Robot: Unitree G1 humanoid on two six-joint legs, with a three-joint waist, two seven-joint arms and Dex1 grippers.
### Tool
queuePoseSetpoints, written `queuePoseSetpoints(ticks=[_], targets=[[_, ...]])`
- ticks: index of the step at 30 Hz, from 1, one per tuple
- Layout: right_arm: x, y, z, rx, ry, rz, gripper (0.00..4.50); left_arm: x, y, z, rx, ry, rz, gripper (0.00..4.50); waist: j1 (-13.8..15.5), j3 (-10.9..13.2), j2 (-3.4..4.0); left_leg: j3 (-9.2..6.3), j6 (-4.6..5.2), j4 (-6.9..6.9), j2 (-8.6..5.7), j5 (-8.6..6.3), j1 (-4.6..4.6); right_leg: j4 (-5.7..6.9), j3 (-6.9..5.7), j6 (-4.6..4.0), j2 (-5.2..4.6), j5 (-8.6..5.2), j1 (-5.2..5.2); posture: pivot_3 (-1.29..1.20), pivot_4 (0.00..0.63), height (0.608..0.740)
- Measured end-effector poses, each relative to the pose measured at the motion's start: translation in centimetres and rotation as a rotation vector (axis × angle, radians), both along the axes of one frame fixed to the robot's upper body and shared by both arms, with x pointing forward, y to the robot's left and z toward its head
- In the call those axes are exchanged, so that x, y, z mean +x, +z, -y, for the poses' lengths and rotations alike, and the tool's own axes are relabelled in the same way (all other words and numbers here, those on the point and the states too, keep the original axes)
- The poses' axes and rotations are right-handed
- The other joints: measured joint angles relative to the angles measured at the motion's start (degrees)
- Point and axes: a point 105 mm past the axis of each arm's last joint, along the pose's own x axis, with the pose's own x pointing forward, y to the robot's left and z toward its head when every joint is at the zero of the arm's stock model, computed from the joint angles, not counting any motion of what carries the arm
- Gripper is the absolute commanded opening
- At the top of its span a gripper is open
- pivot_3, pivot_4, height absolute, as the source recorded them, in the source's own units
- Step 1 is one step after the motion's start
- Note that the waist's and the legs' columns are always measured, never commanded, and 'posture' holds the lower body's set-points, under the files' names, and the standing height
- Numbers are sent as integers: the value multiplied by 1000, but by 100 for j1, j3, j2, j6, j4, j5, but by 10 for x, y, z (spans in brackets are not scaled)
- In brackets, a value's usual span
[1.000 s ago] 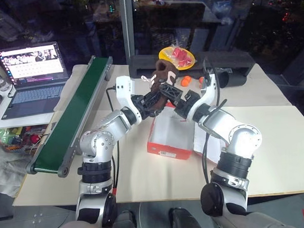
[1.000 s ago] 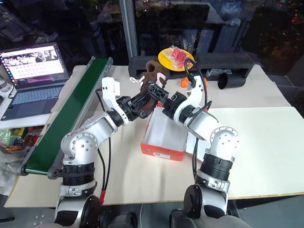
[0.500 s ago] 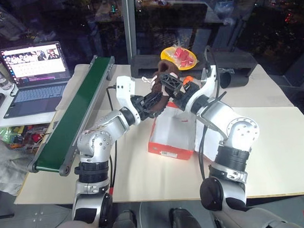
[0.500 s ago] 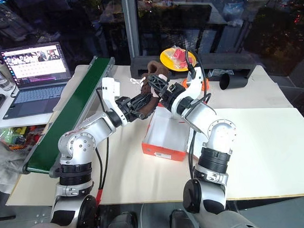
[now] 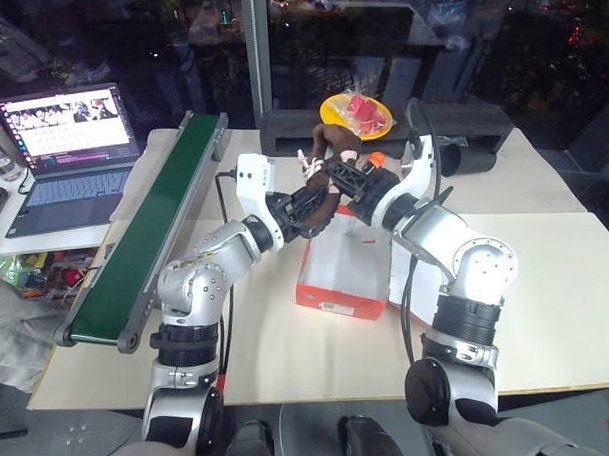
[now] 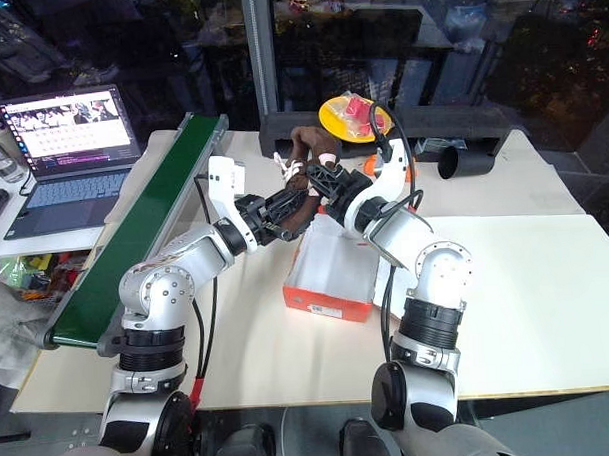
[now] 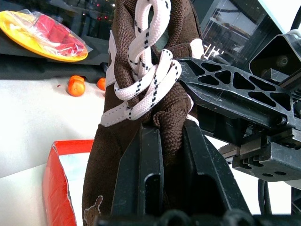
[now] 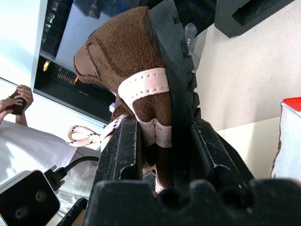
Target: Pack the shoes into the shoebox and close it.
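A brown shoe [image 5: 328, 147] with white laces hangs in the air between both grippers, above the open red-orange shoebox [image 5: 336, 301], whose inside is white. My left gripper [image 5: 316, 196] comes from the left, and its fingers [image 7: 141, 179] pinch the knitted upper of the shoe [image 7: 141, 56] just below the laces. My right gripper [image 5: 347, 176] comes from the right. Its fingers [image 8: 118, 155] clamp the middle of the shoe [image 8: 136, 52] next to the black sole. A corner of the shoebox [image 8: 292, 104] shows beside it.
A green conveyor belt [image 5: 149, 228] runs along the left of the table, with a laptop [image 5: 67, 146] beyond it. Behind the box are a yellow plate [image 5: 355, 111] of red pieces, small orange balls [image 5: 374, 161], a black cylinder [image 5: 464, 158] and a long black case [image 5: 481, 117]. A person's hand [image 8: 16, 99] shows far off.
My right gripper has closed in from open onto the shoe's middle. The shoe and both hands have stayed above the box.
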Motion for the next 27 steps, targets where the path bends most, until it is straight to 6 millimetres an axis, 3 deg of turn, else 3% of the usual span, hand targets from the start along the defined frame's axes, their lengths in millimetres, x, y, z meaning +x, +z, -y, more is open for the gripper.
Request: queuePoseSetpoints(ticks=[3,7,11,18,23,25,27], targets=[[4,-1,5,-31,-46,-6,898,0,-5,-2,75,9,35,2096,-3,0,1,1,0,0,-1,0,1,0,0,0,0,0,0,0,150,728],[19,-14,42,-183,-230,-84,898,-3,-30,-12,199,-1,36,2096,12,3,6,1,0,0,-2,0,0,-1,0,-3,-2,-2,0,0,150,728],[21,-48,69,-357,-310,-234,898,1,-36,-25,245,23,48,2096,11,4,8,1,0,-4,-1,0,-1,-2,-1,-8,-2,-5,-3,0,150,728],[6,-108,64,-489,-240,-460,898,1,-36,-21,234,21,52,2096,-8,4,11,0,1,-5,0,0,-1,0,0,-7,-1,-5,-4,0,150,728],[2,-126,66,-546,-257,-528,898,-1,-37,-18,222,27,48,2096,10,2,14,-2,0,-4,-1,0,0,-3,-3,-6,-1,-6,3,0,150,728],[3,-127,65,-537,-269,-531,1849,-2,-35,-17,221,28,56,2138,10,-1,15,-3,0,-4,0,0,4,-4,-4,-6,-1,-6,7,0,150,728],[4,-129,65,-530,-286,-536,2373,-2,-34,-17,220,29,59,2138,10,-5,16,-3,0,-4,0,0,8,-3,-5,-5,-1,-6,11,0,150,728]])
